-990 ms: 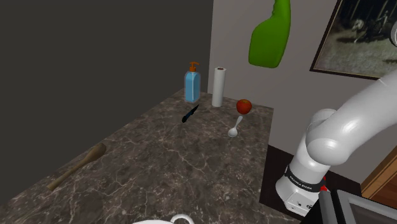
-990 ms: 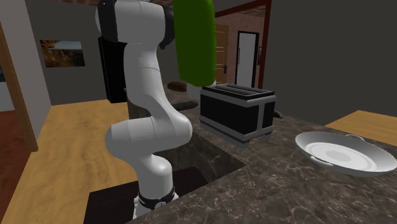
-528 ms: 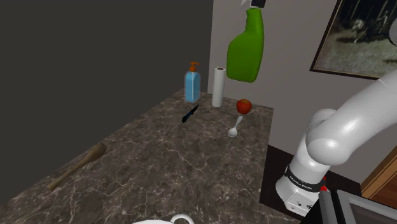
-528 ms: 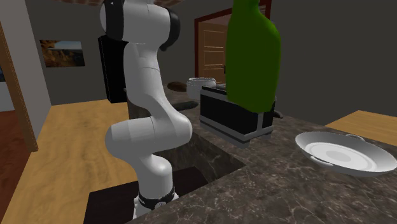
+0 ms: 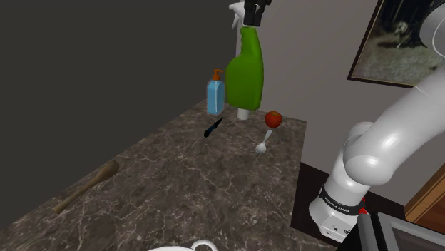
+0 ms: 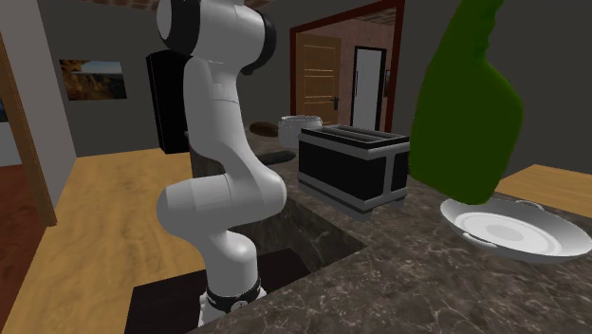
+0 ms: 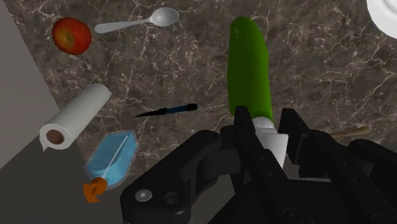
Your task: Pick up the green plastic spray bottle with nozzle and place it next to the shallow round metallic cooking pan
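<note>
The green spray bottle [image 5: 246,75] hangs upright high above the marble counter [image 5: 185,178], in front of the paper towel roll. My gripper [image 5: 254,10] is shut on its white nozzle end at the top. In the wrist view my gripper [image 7: 267,125] clasps the white neck, and the green spray bottle [image 7: 249,63] points down at the counter. The shallow round pan [image 6: 512,228] lies on the counter at the second exterior view's right, with the green spray bottle [image 6: 465,109] in the air near it. The pan's rim [image 5: 194,247] peeks in at the shoulder view's bottom edge.
A blue soap dispenser [image 5: 215,94], a red apple [image 5: 273,118], a white spoon [image 5: 264,142] and a dark knife [image 5: 214,127] lie near the back wall. A wooden stick [image 5: 85,187] rests at the counter's left. A black box appliance [image 6: 356,166] stands by the arm's base.
The gripper has carried the bottle down and to the shoulder view's left, out over the counter. In the second exterior view the bottle has moved right, toward the pan.
</note>
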Action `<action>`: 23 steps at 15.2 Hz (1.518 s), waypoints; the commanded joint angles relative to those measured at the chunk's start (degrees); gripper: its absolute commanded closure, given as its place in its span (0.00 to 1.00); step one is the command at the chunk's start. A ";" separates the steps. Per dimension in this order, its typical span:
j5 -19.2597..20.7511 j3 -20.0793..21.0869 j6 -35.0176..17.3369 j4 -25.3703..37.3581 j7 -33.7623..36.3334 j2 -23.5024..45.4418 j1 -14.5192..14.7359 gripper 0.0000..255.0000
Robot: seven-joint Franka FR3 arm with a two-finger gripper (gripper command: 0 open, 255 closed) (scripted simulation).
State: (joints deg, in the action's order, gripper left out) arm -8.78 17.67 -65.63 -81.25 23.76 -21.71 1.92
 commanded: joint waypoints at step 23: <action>21.20 19.96 -14.28 20.96 27.12 39.57 14.78 1.00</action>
State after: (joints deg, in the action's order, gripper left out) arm 12.51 37.59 -78.65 -58.95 50.58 18.00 16.76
